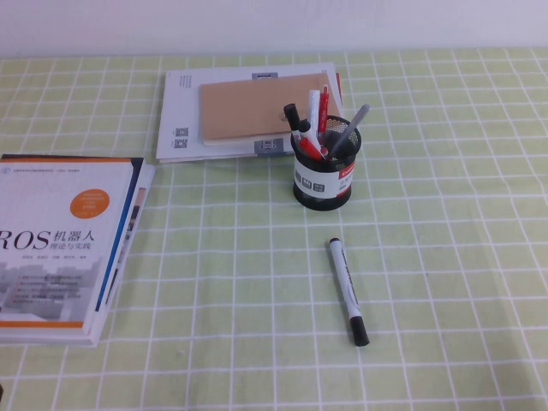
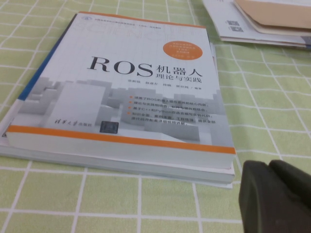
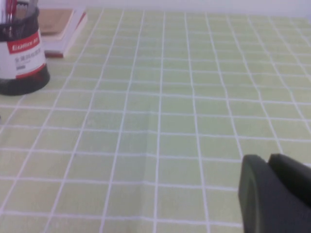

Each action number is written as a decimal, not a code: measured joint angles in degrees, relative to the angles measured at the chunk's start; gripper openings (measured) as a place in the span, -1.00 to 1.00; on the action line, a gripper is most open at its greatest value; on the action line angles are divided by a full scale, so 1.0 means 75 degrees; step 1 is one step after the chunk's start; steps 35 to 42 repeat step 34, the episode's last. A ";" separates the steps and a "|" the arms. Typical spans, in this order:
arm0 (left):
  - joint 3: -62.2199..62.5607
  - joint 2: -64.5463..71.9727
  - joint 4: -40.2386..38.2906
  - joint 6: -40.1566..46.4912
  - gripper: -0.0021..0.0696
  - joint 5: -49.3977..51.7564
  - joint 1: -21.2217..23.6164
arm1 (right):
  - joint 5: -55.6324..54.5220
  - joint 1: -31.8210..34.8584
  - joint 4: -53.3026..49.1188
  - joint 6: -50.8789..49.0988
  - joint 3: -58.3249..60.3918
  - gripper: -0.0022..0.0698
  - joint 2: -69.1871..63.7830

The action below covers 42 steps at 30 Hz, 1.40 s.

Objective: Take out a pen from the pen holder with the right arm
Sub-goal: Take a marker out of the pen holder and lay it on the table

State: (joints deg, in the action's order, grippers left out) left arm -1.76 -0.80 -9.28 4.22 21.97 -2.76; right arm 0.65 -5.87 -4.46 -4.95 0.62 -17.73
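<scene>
The right gripper (image 3: 278, 194), closed and empty, hangs over the desk (image 3: 170, 121) well apart from the holder (image 1: 322, 175) with its pens (image 1: 323, 116), the left gripper (image 2: 274, 199), state I cannot tell, also apart from it by the book (image 2: 131, 97); reaching in unopened could topple the light holder.

A pen holder (image 1: 322, 171) stands near the middle of the worktop (image 1: 445, 257) with several pens (image 1: 318, 120) upright in it. A marker (image 1: 348, 291) lies flat in front of it, apart from it and slightly to the right. Behind and left of the holder lies a stack of papers (image 1: 184, 120) with a notebook (image 1: 248, 107) on top. A book (image 1: 64, 248) lies at the front left. The left hand (image 2: 269, 165) is by the book's near corner. The right hand (image 3: 269, 158) is over bare worktop, well to the right of the holder.
</scene>
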 joint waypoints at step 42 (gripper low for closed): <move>0.0000 0.0000 0.0000 0.0000 -0.96 0.0000 0.0000 | 0.2867 0.0201 0.0309 0.0009 0.0123 -0.97 0.2422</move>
